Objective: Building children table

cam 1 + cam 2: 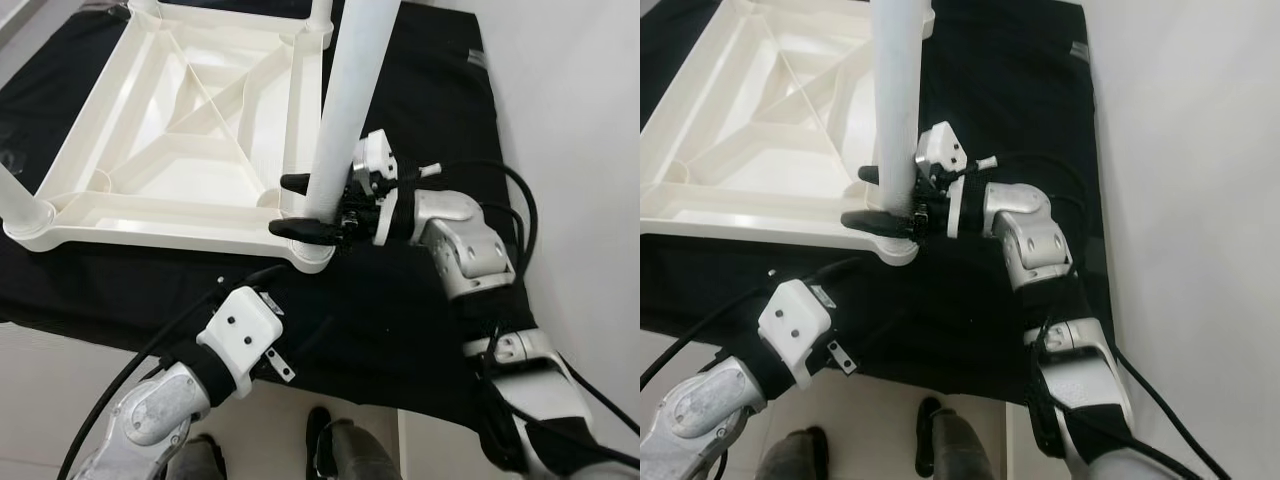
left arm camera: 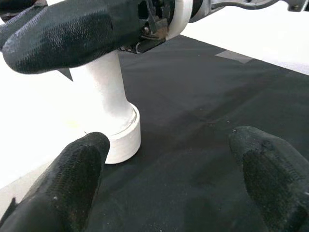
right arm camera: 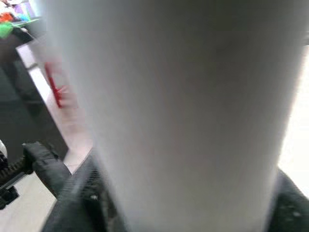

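**Kid:** Down low, closest to us, what is that white block with the cables?

**Helper:** That is the wrist of the left arm. Its left gripper [image 2: 169,179] points at the black cloth [image 1: 420,320], with the two fingers wide apart and nothing between them. It waits at about 7 o'clock from the corner of the table.

**Kid:** Where is the table?

**Helper:** The white table top [image 1: 190,130] lies upside down on the black cloth, up at 11 o'clock. You can see the ribs on its underside.

**Kid:** And the tall white tube?

**Helper:** That is a table leg [image 1: 345,110]. It stands upright in the round socket [image 1: 310,255] at the near corner. The right gripper [image 1: 305,205] comes in from 3 o'clock, with one black finger on each side of the leg, squeezing it just above the socket.

**Kid:** Is the table done?

**Helper:** Not yet, I think. Another leg [image 1: 20,200] stands at the 9 o'clock corner, and one more [image 1: 320,15] at the far corner. This leg may need a push or a twist to sit tight. Then the table must be turned the right way up.
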Robot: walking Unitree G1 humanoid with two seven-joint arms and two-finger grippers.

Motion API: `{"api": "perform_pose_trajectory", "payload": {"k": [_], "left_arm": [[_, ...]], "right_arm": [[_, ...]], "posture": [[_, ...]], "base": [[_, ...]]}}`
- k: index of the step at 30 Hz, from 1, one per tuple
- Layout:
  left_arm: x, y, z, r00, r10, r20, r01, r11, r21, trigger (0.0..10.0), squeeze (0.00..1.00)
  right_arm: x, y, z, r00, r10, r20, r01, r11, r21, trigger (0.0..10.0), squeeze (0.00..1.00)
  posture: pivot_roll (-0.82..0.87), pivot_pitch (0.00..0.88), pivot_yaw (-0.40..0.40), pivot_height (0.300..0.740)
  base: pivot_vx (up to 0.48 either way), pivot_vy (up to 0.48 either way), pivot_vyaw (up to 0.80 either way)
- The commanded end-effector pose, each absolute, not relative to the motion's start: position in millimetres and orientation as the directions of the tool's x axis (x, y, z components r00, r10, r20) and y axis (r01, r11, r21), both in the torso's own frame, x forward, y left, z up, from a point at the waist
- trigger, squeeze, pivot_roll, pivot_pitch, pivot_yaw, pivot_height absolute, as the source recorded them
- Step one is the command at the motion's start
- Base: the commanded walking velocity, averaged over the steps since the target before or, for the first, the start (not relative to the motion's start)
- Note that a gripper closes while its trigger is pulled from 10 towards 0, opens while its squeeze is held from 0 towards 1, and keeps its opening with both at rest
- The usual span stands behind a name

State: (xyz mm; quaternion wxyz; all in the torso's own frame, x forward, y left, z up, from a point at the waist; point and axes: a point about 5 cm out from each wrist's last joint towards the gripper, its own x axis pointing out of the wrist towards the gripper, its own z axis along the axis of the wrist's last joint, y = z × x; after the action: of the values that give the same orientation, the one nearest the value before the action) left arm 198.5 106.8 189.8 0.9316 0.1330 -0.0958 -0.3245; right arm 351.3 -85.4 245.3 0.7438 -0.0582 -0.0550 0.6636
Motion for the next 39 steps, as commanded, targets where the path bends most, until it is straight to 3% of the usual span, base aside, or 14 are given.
{"api": "perform_pose_trajectory", "payload": {"k": [1,8,14,16,17,18,19,21,24,31,32,36,37,39], "left_arm": [[197,109,187,0.777,-0.625,0.072,0.579,0.754,0.310,10.0,0.00],[196,110,187,0.780,-0.622,0.070,0.575,0.757,0.310,10.0,0.00],[196,107,186,0.772,-0.631,0.069,0.587,0.750,0.305,10.0,0.00],[195,107,185,0.771,-0.633,0.069,0.588,0.750,0.302,10.0,0.00],[195,107,185,0.771,-0.633,0.069,0.588,0.750,0.302,10.0,0.00],[195,107,185,0.772,-0.632,0.068,0.588,0.751,0.301,10.0,0.00],[194,108,184,0.773,-0.630,0.066,0.588,0.752,0.296,10.0,0.00],[192,109,182,0.773,-0.632,0.056,0.592,0.750,0.295,10.0,0.00],[192,109,181,0.769,-0.637,0.050,0.598,0.746,0.293,10.0,0.00],[195,104,184,0.750,-0.658,0.065,0.620,0.734,0.279,10.0,0.00],[195,104,184,0.751,-0.657,0.067,0.619,0.735,0.278,10.0,0.00],[194,108,183,0.760,-0.647,0.058,0.608,0.740,0.288,10.0,0.00],[194,109,183,0.764,-0.643,0.058,0.603,0.742,0.291,10.0,0.00],[195,110,184,0.766,-0.640,0.059,0.600,0.744,0.294,10.0,0.00]], "right_arm": [[353,-87,238,0.050,0.999,0.007,-0.990,0.051,-0.132,0.0,0.00],[359,-101,233,0.027,1.000,0.001,-0.996,0.027,-0.082,0.0,0.00],[361,-116,225,0.089,0.996,-0.019,-0.993,0.087,-0.086,0.0,0.00],[363,-124,217,0.230,0.972,-0.047,-0.964,0.221,-0.150,0.0,0.00],[363,-124,217,0.230,0.972,-0.047,-0.964,0.221,-0.150,0.0,0.00],[366,-126,210,0.384,0.923,-0.037,-0.915,0.375,-0.148,0.0,0.00],[370,-124,198,0.639,0.768,0.037,-0.765,0.640,-0.074,0.0,0.00],[346,-121,157,0.854,0.518,-0.052,-0.519,0.855,-0.011,0.0,0.00],[306,-102,130,0.848,0.504,-0.161,-0.520,0.852,-0.069,0.0,0.00],[307,-79,144,0.766,0.635,-0.101,-0.643,0.760,-0.095,0.0,0.00],[308,-76,145,0.758,0.644,-0.105,-0.652,0.753,-0.090,10.0,0.00],[302,-66,154,0.720,0.687,-0.094,-0.693,0.717,-0.069,10.0,0.00],[298,-62,158,0.693,0.716,-0.088,-0.721,0.690,-0.060,10.0,1.00],[296,-60,162,0.669,0.740,-0.072,-0.743,0.668,-0.047,10.0,1.00]], "posture": [[0.17,0.257,-0.147,0.740],[0.16,0.261,-0.148,0.740],[0.15,0.265,-0.144,0.740],[0.14,0.269,-0.151,0.740],[0.14,0.269,-0.151,0.740],[0.14,0.271,-0.157,0.740],[0.12,0.271,-0.165,0.740],[0.12,0.282,-0.156,0.740],[0.12,0.290,-0.134,0.740],[0.11,0.269,-0.130,0.740],[0.11,0.270,-0.131,0.740],[0.12,0.266,-0.135,0.740],[0.13,0.266,-0.136,0.740],[0.13,0.266,-0.137,0.740]], "base": [[0.000,0.000,0.00],[0.000,0.000,0.00],[0.000,0.000,0.00],[0.000,0.000,0.00],[0.000,0.000,0.00],[0.000,0.000,0.00],[0.000,0.000,0.00],[0.000,0.000,0.00],[0.000,0.000,0.00],[0.000,0.000,0.00],[0.000,0.000,0.00],[0.000,0.000,0.00],[0.000,0.000,0.00],[0.000,0.000,0.00]]}}
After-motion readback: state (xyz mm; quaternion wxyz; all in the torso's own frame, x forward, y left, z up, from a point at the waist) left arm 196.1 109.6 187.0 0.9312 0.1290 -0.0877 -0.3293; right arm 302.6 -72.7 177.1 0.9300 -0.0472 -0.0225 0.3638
